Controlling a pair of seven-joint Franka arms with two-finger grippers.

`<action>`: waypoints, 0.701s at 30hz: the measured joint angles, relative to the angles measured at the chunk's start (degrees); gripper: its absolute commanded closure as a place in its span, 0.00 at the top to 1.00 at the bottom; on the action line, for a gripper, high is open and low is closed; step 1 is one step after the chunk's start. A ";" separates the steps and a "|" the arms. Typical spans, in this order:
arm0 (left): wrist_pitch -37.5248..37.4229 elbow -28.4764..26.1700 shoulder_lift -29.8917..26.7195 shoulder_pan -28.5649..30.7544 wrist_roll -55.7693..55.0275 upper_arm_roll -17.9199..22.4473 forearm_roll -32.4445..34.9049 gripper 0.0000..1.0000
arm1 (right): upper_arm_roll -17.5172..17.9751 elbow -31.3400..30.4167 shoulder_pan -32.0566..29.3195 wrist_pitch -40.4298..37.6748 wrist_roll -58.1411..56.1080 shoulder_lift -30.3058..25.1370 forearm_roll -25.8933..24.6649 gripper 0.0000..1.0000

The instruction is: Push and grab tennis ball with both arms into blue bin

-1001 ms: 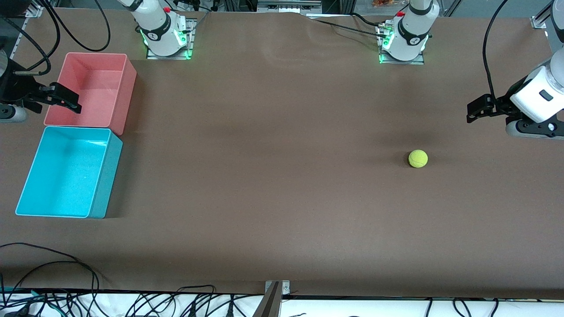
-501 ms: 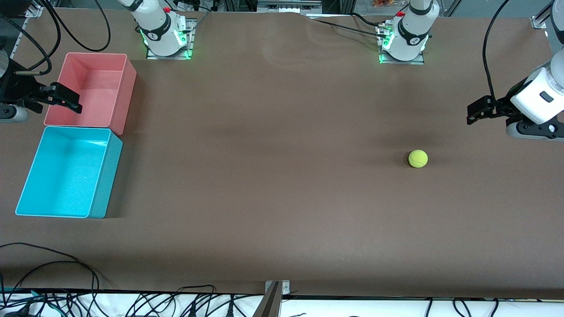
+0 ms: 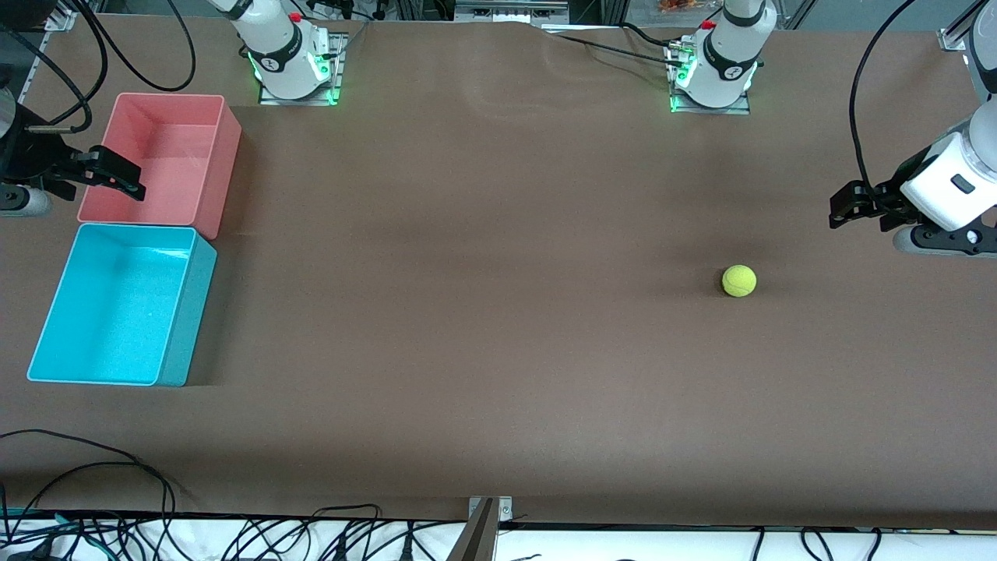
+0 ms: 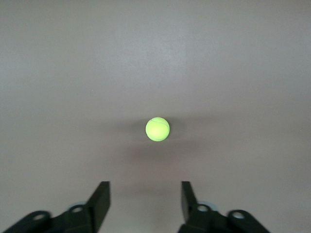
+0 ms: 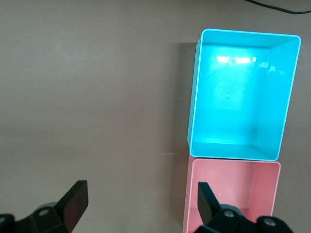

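Note:
The tennis ball (image 3: 738, 280) (image 4: 157, 129), small and yellow-green, lies alone on the brown table toward the left arm's end. My left gripper (image 3: 845, 204) (image 4: 144, 191) hangs over the table near that end, apart from the ball; it is open, with only bare table showing between its fingers. The blue bin (image 3: 187, 312) (image 5: 238, 111) stands with nothing in it at the right arm's end. My right gripper (image 3: 121, 178) (image 5: 141, 194) is open and holds nothing, hovering over the outer rim of the pink bin beside the blue one.
The pink bin (image 3: 167, 152) (image 5: 233, 194) touches the blue bin and sits farther from the front camera. Both arm bases (image 3: 292, 66) (image 3: 713, 74) stand along the table's back edge. Black cables (image 3: 117, 467) trail over the front edge near a metal bracket (image 3: 489, 514).
The left gripper's fingers have drawn closer together and the hand has shifted a little toward the table's end. The ball, the bins and the right arm have not moved.

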 measured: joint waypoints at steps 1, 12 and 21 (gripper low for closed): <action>0.00 0.01 0.00 0.00 -0.04 0.00 0.00 0.00 | 0.00 0.00 0.00 0.00 0.00 0.00 0.00 1.00; -0.13 -0.17 0.26 0.53 -7.08 0.03 0.00 0.00 | 0.00 0.00 0.00 0.00 0.00 0.00 0.00 1.00; -0.17 -0.37 2.03 1.56 -21.55 0.11 0.00 0.00 | 0.01 0.00 0.00 0.00 0.00 0.00 0.00 1.00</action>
